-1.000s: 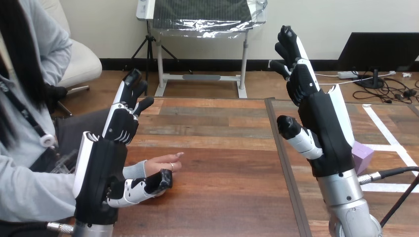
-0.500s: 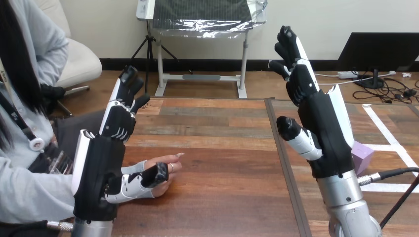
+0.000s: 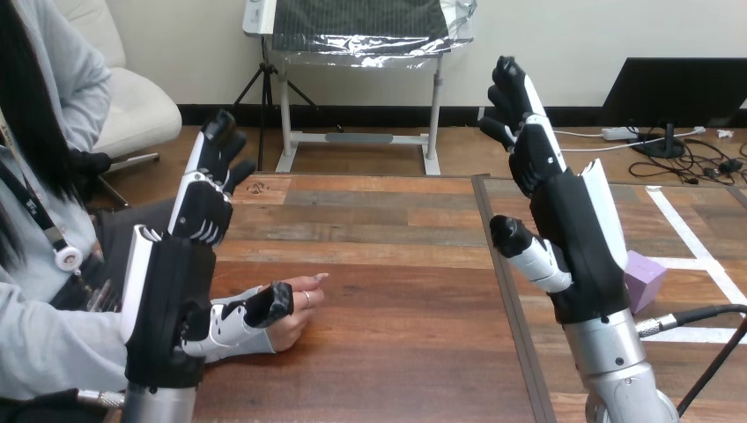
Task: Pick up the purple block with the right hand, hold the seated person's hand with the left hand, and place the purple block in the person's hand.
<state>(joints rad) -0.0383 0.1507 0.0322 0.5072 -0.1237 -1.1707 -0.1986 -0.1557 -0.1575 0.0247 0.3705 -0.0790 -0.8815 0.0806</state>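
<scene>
Left hand (image 3: 172, 300) is noted raised upright at the view's left, seen edge-on, with its fingers (image 3: 207, 189) held straight and pointed up and away. Nothing is gripped by it. Its thumb (image 3: 251, 310) is stuck out low to the right and is seen across the wrist end of the person's hand (image 3: 298, 308). Whether the two are actually touching cannot be told from this angle, perhaps only overlapping. No finger is seen curled round that hand. The person's hand is laid on the wooden table (image 3: 396, 352) near its left side, with its fingertips directed to the right. Right hand (image 3: 581, 238) is held up high at the view's right on its silver forearm (image 3: 612, 361), with the palm turned toward the left. Its fingers (image 3: 520, 115) are extended upward with only a slight bend, and its thumb (image 3: 528, 256) is spread out to the left, well apart from them. Nothing is held in it either. The purple block (image 3: 645, 280) is found resting on the table just behind and to the right of the right wrist. It is partly hidden by that wrist and untouched by either hand. It is set beside strips of white tape (image 3: 696, 251) laid on the tabletop. A dark seam (image 3: 506, 291) is seen running across the table from near to far, with the person's hand to its left and the block to its right, the two well apart.
</scene>
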